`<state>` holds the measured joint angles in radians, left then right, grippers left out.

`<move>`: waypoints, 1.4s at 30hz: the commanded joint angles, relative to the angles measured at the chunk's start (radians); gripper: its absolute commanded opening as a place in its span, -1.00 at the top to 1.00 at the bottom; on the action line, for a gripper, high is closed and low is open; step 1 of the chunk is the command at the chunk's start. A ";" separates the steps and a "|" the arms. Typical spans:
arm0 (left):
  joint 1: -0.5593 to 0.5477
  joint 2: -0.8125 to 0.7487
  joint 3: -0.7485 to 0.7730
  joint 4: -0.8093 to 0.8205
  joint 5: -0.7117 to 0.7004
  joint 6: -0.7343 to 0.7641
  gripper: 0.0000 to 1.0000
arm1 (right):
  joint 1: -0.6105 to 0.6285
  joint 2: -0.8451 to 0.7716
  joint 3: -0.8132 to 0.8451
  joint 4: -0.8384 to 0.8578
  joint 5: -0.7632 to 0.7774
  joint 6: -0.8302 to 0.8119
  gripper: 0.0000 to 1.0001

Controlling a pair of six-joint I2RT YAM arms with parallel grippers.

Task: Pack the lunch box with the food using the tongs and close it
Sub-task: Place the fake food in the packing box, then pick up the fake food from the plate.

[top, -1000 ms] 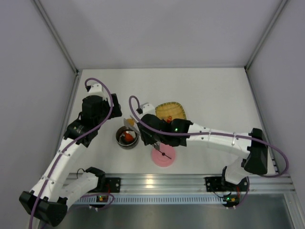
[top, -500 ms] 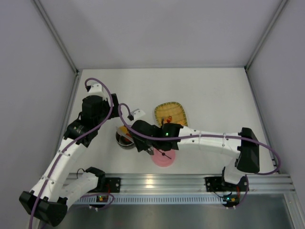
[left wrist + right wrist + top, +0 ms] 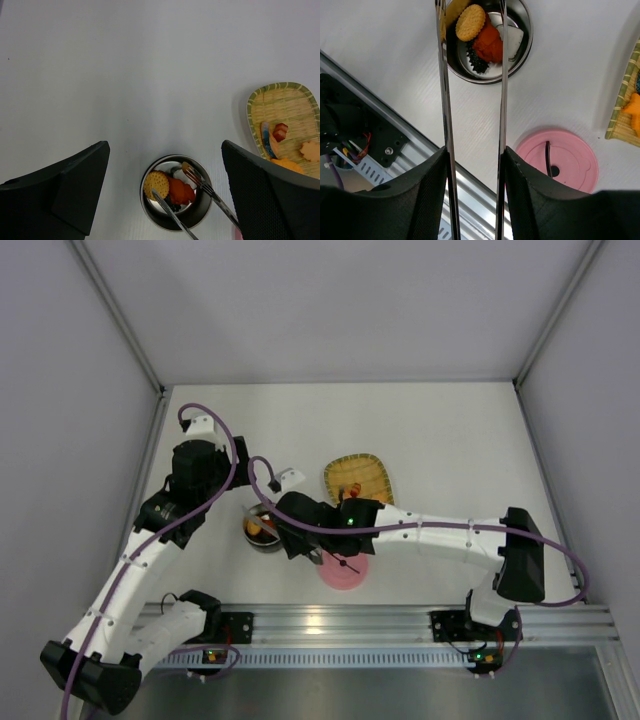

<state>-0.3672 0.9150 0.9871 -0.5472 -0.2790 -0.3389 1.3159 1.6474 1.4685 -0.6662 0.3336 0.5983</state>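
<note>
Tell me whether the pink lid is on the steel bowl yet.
No, the pink lid lies flat on the table, apart from the open steel bowl.

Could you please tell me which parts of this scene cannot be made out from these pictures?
Top view: the right gripper covers part of the lunch box; its food is too small to name.
Left wrist view: the yellow tray is cut off by the right edge and by the left gripper.
Right wrist view: the tips of the tongs run off the top edge.
</note>
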 commanded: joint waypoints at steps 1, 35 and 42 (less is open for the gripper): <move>0.007 0.001 -0.001 0.012 -0.009 -0.002 -0.97 | 0.020 -0.023 0.052 0.016 0.045 0.005 0.09; 0.005 0.004 0.001 0.013 -0.003 0.000 -0.97 | -0.376 -0.298 -0.438 0.030 0.122 0.054 0.10; 0.005 0.004 0.001 0.013 -0.006 0.001 -0.97 | -0.383 -0.281 -0.439 0.050 0.105 0.051 0.17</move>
<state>-0.3672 0.9150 0.9871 -0.5472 -0.2787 -0.3386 0.9466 1.3674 1.0248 -0.6830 0.4427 0.6548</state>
